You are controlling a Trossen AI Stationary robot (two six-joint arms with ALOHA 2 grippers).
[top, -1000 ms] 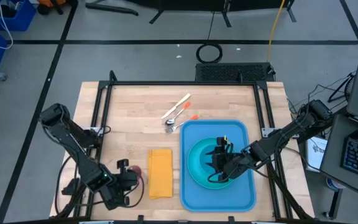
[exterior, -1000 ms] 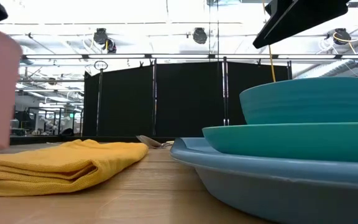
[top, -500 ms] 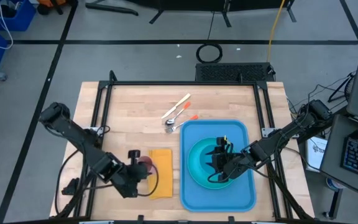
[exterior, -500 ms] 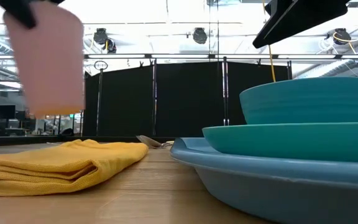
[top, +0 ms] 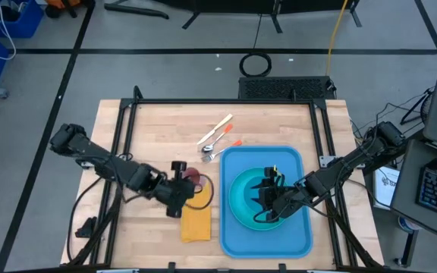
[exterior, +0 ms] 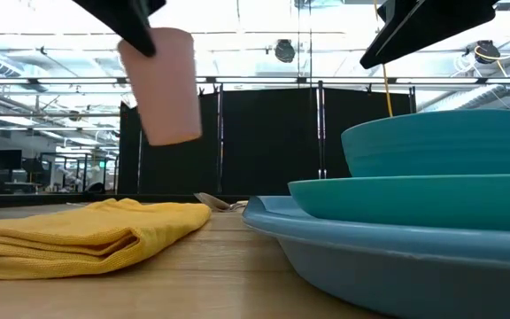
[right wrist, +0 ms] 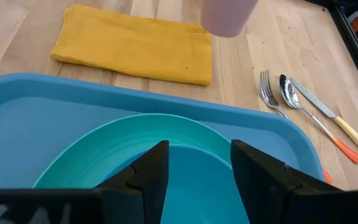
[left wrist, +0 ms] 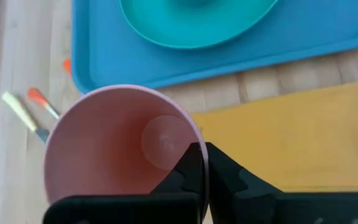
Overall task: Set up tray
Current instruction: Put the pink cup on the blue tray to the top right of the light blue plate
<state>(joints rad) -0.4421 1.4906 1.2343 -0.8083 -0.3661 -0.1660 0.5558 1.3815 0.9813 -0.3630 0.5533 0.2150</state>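
L gripper point(top: 182, 182) clamped on rim of pink cup point(top: 193, 179), holding it in the air above far end of yellow napkin point(top: 196, 221). Blue tray point(top: 237, 235) sits just to its right on the table w/ teal plate point(top: 237, 199) + bowl point(exterior: 438, 142) on it. R gripper point(top: 270, 199) hangs over the bowl, fingers apart, gripping nothing. Fork, spoon, knife point(top: 216, 129) lie beyond L gripper, near tray's far corner

Left hand point(top: 182, 180) holding pink cup point(top: 193, 178) above napkin point(top: 196, 216) — right hand point(top: 270, 196) over tray point(top: 237, 243)
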